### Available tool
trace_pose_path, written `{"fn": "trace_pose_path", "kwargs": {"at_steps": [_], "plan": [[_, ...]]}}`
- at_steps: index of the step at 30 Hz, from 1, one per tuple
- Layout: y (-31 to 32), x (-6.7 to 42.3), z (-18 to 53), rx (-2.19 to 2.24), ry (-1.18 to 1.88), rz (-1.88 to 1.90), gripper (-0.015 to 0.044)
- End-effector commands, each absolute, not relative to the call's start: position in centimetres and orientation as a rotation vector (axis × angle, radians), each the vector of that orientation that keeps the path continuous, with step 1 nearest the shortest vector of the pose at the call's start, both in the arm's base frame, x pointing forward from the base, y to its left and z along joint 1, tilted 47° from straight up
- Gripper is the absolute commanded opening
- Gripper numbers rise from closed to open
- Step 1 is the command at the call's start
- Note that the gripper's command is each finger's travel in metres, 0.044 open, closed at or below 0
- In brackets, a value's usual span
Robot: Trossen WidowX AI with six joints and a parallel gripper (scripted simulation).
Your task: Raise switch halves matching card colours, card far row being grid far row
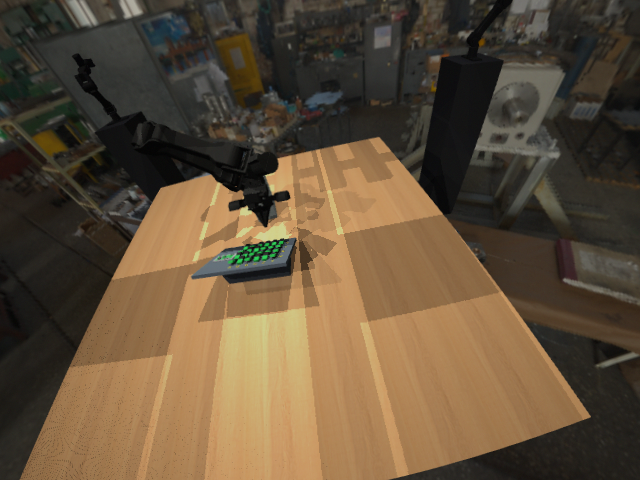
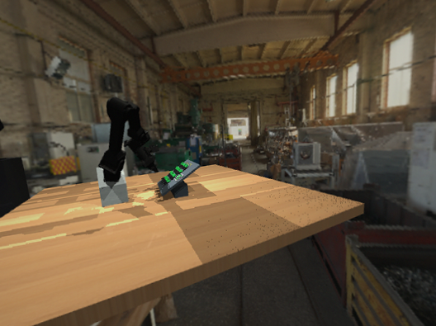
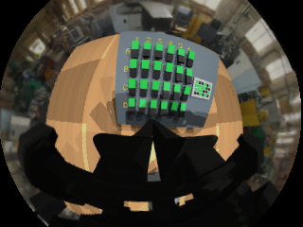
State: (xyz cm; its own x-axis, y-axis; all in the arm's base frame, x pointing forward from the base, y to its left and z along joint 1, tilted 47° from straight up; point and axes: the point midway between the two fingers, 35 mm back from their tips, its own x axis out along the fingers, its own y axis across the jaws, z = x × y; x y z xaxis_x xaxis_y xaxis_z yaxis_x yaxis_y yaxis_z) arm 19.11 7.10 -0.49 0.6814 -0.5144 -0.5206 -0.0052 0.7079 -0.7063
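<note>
Just beyond the clenched, empty end effector (image 3: 151, 128), the switch panel (image 3: 124, 76).

Matte black arm (image 1: 196, 152), blocky links, tapered black fingers (image 1: 264, 217), grey pedestal (image 2: 113, 192).

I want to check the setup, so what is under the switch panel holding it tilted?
A dark block sits under the tilted switch panel, resting on the wooden table. The panel covers the block's top, so how they join cannot be seen.
</note>
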Motion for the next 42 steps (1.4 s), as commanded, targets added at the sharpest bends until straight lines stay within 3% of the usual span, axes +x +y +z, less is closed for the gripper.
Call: {"fn": "trace_pose_path", "kwargs": {"at_steps": [1,42], "plan": [[5.6,20.2,-1.3,-0.751,0.765,-0.322,0.0],[4.0,22.1,-2.6,-0.753,0.758,-0.325,0.0]]}}
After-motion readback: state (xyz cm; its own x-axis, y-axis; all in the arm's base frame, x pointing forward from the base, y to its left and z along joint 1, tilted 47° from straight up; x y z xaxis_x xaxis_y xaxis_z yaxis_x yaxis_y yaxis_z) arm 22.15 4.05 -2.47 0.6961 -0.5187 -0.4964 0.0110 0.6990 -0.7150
